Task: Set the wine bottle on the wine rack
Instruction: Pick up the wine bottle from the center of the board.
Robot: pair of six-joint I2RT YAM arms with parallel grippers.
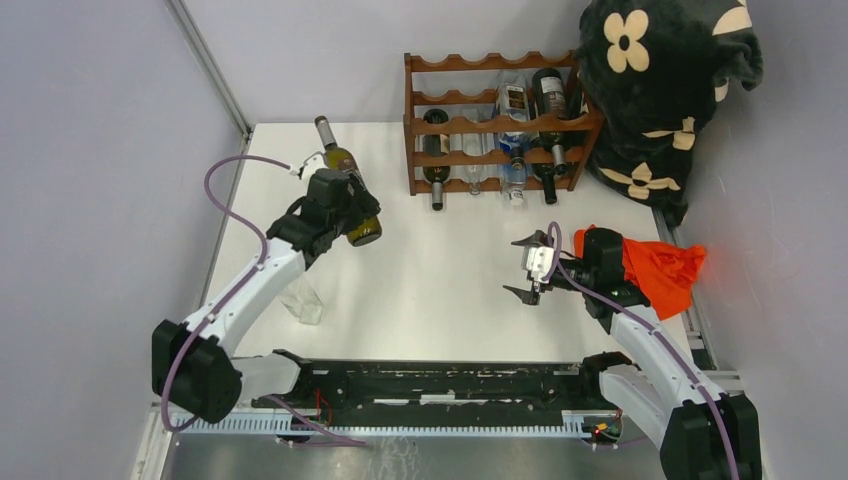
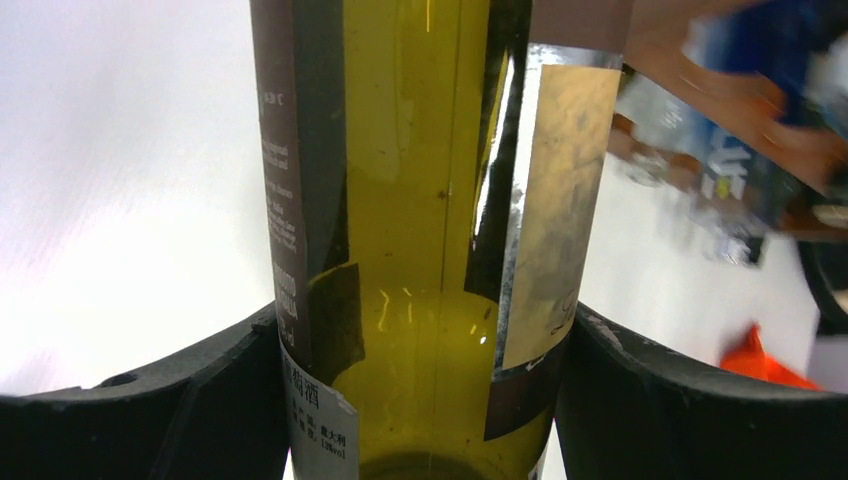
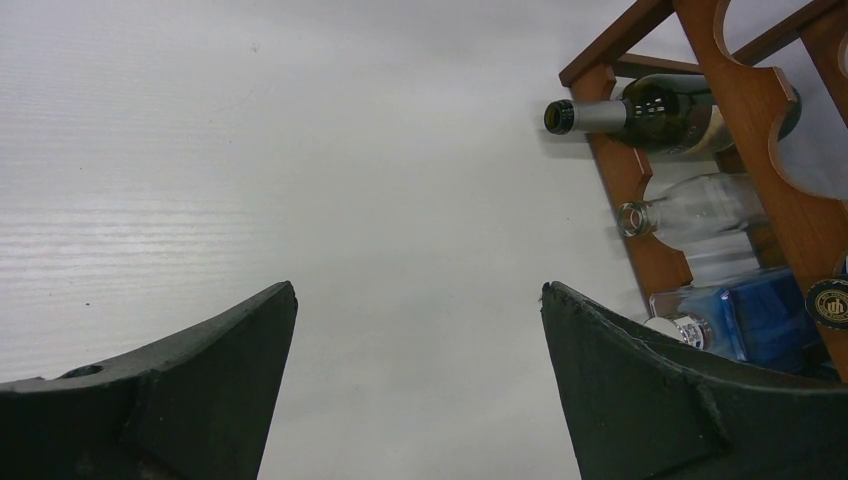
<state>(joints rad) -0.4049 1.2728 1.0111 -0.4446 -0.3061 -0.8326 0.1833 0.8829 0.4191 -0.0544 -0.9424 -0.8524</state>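
An olive-green wine bottle (image 1: pixel 345 175) hangs above the left part of the table, neck pointing toward the back wall. My left gripper (image 1: pixel 340 205) is shut on its lower body; in the left wrist view the glass and its labels (image 2: pixel 430 250) fill the gap between both black fingers (image 2: pixel 180 400). The reddish-brown wine rack (image 1: pixel 495 125) stands at the back centre with several bottles lying in it, and its left end (image 3: pixel 770 120) shows in the right wrist view. My right gripper (image 1: pixel 527 267) stands open and empty in front of the rack, with only table between its fingers (image 3: pixel 200 390).
A clear empty glass (image 1: pixel 303 300) lies near the left arm. An orange cloth (image 1: pixel 662 272) sits by the right arm. A dark flower-patterned plush blanket (image 1: pixel 665 90) is piled at the back right beside the rack. Grey walls close in both sides.
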